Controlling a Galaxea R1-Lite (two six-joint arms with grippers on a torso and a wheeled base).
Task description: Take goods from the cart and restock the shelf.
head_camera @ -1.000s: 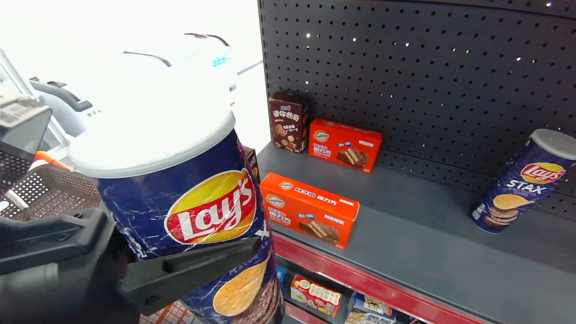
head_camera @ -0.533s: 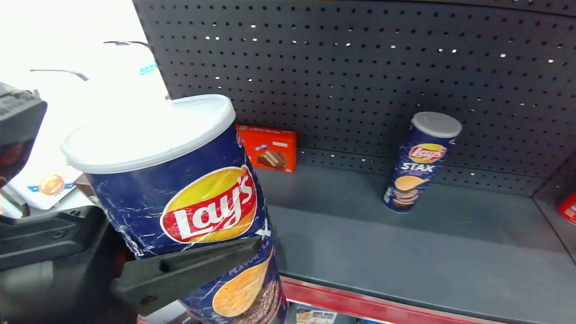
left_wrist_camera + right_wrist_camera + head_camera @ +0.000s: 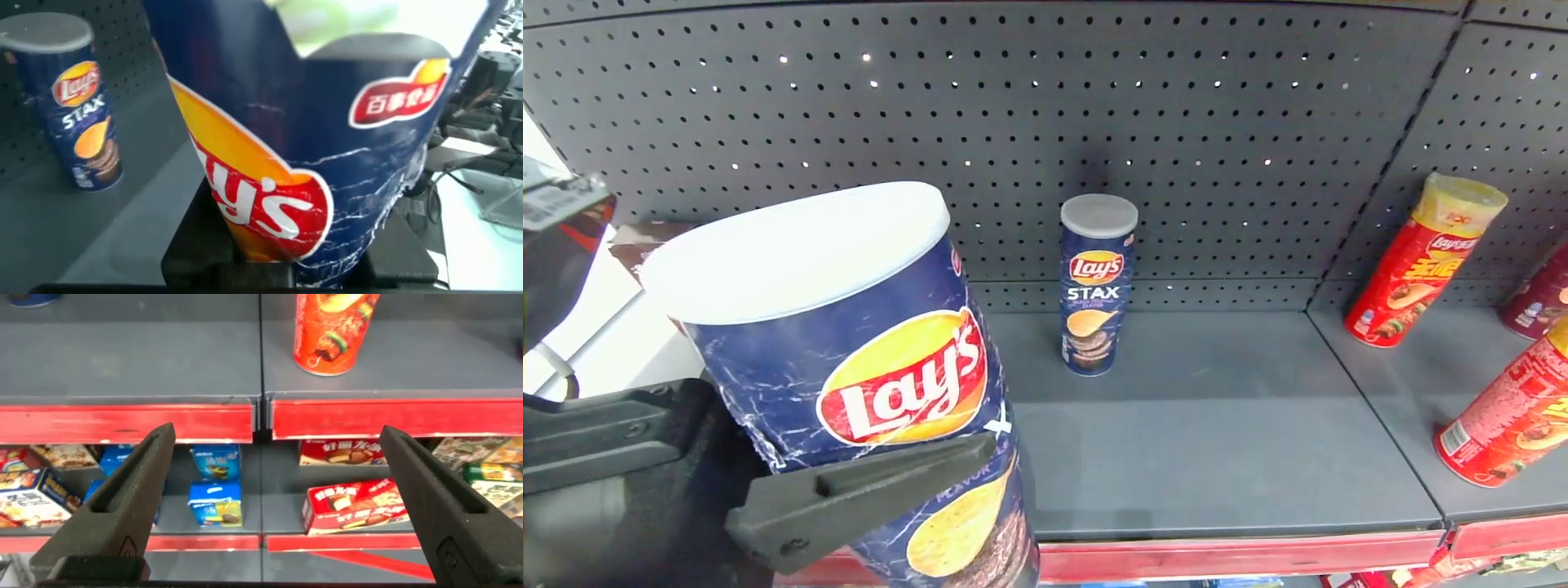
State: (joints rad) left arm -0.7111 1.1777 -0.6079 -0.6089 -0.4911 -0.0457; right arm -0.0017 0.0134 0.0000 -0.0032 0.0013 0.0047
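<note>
Hidden: base of blue chip can [image 3: 849, 359] cut off low, far finger behind it | Look: white lid, marbled navy wrap, slight tilt | Where: clamped in left gripper [image 3: 849, 457], before grey shelf [image 3: 1217, 441] | right gripper [image 3: 274, 498]: spread wide, empty

— What can you not see well?
— The blue can [image 3: 849, 359] in my left tool [image 3: 833, 457]. Its base is cut off at the lower edge of the head view, and one finger [image 3: 866, 490] covers part of the label. In the left wrist view it is blurred and its top is cut off.
— Anything else?
— A brown box [image 3: 645, 241] is mostly hidden behind that can. A dark red can [image 3: 1539, 298] is cut by the right edge. A red can [image 3: 331, 331] loses its top in the right wrist view.
</note>
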